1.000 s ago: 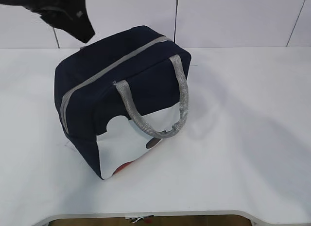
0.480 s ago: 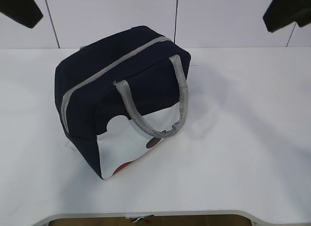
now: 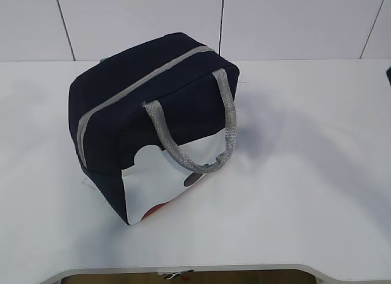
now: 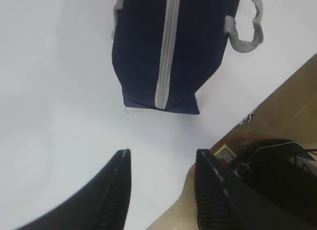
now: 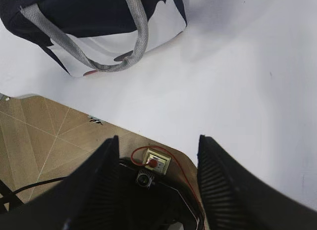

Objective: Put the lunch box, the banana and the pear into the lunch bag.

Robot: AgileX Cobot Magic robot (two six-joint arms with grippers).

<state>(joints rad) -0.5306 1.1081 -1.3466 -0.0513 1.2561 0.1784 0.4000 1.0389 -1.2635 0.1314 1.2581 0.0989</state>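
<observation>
Lunch bag zipped shut on the table; both arms drawn back clear of it.

The bag stands left of the table's middle, its grey zipper closed along the top and one handle lying against the front panel, the other on the far side. No lunch box, banana or pear is visible in any view. The left gripper hangs above the table's front edge, fingers spread and holding nothing. The right gripper hangs past that edge, fingers likewise apart and empty. Judged from this, packing appears complete or the contents are hidden; confirming it calls for opening the zipper.
</observation>
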